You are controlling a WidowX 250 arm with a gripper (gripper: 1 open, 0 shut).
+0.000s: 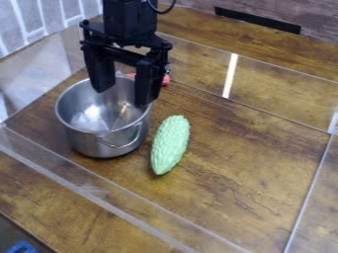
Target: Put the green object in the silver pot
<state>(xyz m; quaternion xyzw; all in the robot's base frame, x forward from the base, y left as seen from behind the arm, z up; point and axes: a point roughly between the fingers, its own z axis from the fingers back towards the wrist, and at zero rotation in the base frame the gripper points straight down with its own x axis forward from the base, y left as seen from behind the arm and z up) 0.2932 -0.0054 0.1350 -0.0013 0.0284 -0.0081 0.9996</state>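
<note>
The green object (169, 144) is a light green bumpy oblong toy lying on the wooden table just right of the silver pot (99, 121). The pot is round, shiny steel with fairly high walls, and looks empty inside. My gripper (123, 87) hangs pointing down above the pot's far right rim, up and left of the green object. Its two black fingers (99, 73) stand wide apart with nothing between them; the gripper is open.
A small red object (165, 76) peeks out just behind the gripper's right finger. Clear plastic walls (251, 74) border the wooden table on the back and sides. A bright reflection streak (230, 75) lies on the tabletop at back right.
</note>
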